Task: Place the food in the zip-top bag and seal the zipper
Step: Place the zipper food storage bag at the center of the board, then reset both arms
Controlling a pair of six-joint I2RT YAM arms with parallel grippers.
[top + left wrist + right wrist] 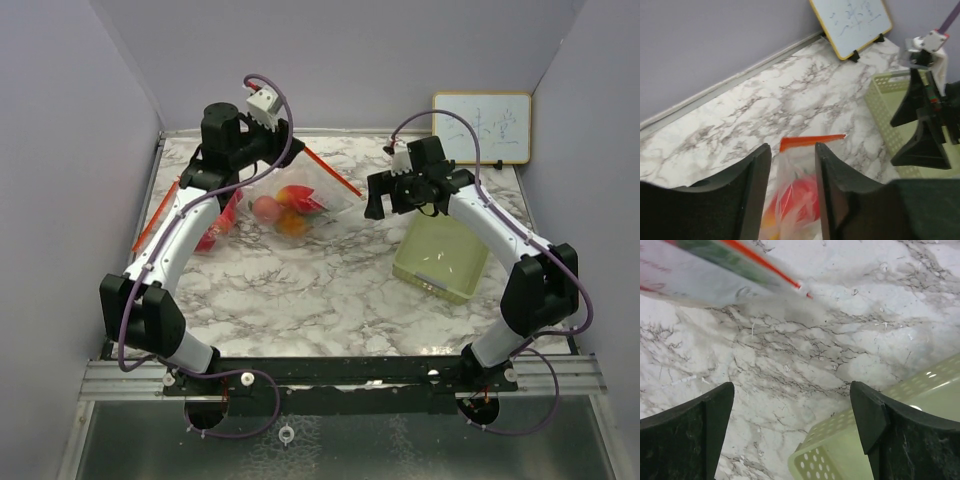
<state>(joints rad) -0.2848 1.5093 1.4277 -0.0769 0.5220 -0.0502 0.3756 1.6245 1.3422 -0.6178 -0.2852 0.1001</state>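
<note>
Left gripper [792,150], its 2 fingers [750,195] narrowly parted, straddles the orange zipper [812,140] of the zip-top bag [320,212]. Right gripper [791,390] gapes wide, empty, near the basket [440,262]. Bag is in the air above the back-left of the marble table [300,290], long axis left-right, zipper edge toward the far wall, food [268,208] inside.

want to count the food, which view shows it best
Top external: the toy food shows through the clear bag, several pieces apart. Left wrist gives only a blurred red piece; right wrist only the bag's edge.
</note>
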